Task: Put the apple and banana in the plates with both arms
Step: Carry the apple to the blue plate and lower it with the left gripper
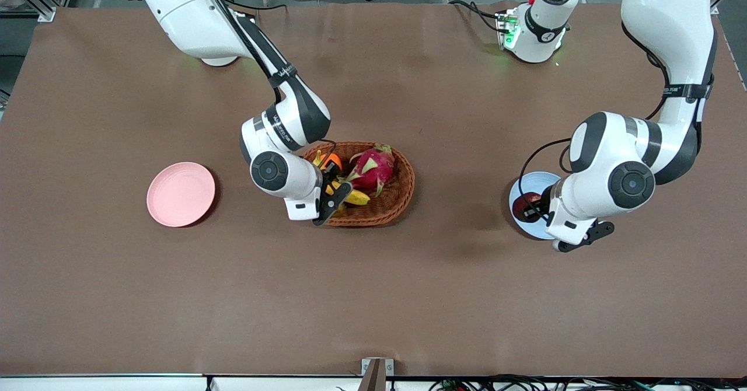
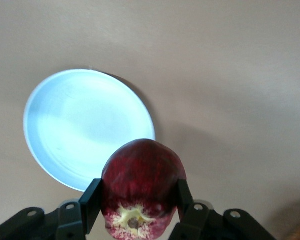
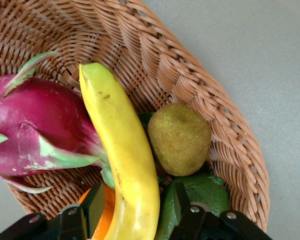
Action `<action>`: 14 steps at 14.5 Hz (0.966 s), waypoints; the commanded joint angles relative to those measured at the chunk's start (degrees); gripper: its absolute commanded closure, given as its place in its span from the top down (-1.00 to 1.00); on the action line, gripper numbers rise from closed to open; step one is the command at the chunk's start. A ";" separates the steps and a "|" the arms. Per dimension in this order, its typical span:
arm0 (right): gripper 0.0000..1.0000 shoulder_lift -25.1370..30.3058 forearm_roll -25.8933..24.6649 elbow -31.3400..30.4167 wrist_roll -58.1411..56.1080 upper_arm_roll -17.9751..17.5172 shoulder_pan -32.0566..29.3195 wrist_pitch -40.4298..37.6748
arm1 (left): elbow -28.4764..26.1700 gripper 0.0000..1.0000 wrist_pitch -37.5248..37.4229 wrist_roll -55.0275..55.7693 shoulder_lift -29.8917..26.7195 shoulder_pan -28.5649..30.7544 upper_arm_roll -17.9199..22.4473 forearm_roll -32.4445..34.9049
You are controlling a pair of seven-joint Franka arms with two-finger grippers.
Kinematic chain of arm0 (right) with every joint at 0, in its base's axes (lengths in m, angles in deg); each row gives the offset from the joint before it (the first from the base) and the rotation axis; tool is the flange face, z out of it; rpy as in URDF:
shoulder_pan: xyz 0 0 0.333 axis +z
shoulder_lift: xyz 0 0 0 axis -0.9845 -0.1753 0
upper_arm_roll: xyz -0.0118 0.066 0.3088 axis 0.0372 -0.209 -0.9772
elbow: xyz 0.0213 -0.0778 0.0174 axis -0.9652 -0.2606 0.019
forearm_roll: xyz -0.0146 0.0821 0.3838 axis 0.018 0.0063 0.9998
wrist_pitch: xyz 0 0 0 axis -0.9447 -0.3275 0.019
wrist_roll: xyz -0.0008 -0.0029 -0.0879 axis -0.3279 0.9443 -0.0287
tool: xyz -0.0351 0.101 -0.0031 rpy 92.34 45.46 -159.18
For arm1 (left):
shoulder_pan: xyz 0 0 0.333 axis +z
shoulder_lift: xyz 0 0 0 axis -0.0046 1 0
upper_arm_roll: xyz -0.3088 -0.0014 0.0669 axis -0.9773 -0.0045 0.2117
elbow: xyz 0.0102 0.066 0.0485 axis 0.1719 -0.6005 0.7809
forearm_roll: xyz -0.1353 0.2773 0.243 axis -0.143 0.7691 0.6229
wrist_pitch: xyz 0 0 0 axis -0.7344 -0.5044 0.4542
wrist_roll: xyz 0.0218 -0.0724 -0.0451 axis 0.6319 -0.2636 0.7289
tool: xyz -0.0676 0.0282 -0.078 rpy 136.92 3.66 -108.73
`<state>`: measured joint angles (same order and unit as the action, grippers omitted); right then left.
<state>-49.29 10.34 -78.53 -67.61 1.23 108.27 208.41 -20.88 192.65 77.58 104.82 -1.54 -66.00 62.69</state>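
My left gripper [image 1: 532,209] is shut on the dark red apple [image 1: 525,204] and holds it over the light blue plate [image 1: 534,180]. In the left wrist view the apple [image 2: 140,180] sits between both fingers of the left gripper [image 2: 138,205], over the edge of the blue plate [image 2: 80,120]. My right gripper [image 1: 332,195] is down in the wicker basket [image 1: 402,195]. Its open fingers straddle the yellow banana [image 3: 122,145] with gaps on both sides. The banana's tip [image 1: 357,198] shows in the front view. The pink plate [image 1: 181,194] lies bare toward the right arm's end.
The basket [image 3: 190,65] also holds a pink dragon fruit [image 1: 370,168] against the banana, an orange fruit [image 1: 332,160], a brown kiwi [image 3: 180,137] and a green fruit [image 3: 205,190]. The basket stands between the two plates.
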 commanded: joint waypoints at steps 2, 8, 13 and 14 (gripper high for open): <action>0.29 -0.85 0.95 0.13 -2.52 0.03 0.28 -0.78 | -5.56 -0.84 2.34 -8.36 -2.69 6.35 -0.66 3.21; 0.29 -0.94 0.95 0.05 -2.62 0.03 1.07 -2.10 | -13.30 -0.79 9.82 -12.96 -3.13 11.12 -1.10 2.86; 0.27 -1.73 0.95 0.13 -2.62 0.03 1.25 -2.19 | -16.11 -0.78 12.53 -12.26 -3.31 11.03 -2.68 1.01; 0.27 -1.73 1.03 0.13 -2.53 0.03 1.16 -2.19 | -16.99 -0.77 14.37 -12.26 -3.13 11.11 -2.68 1.01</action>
<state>-50.26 10.38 -78.43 -69.42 0.90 109.17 206.57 -34.26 203.78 65.29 103.84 9.37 -68.65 64.68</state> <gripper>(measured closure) 0.366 0.357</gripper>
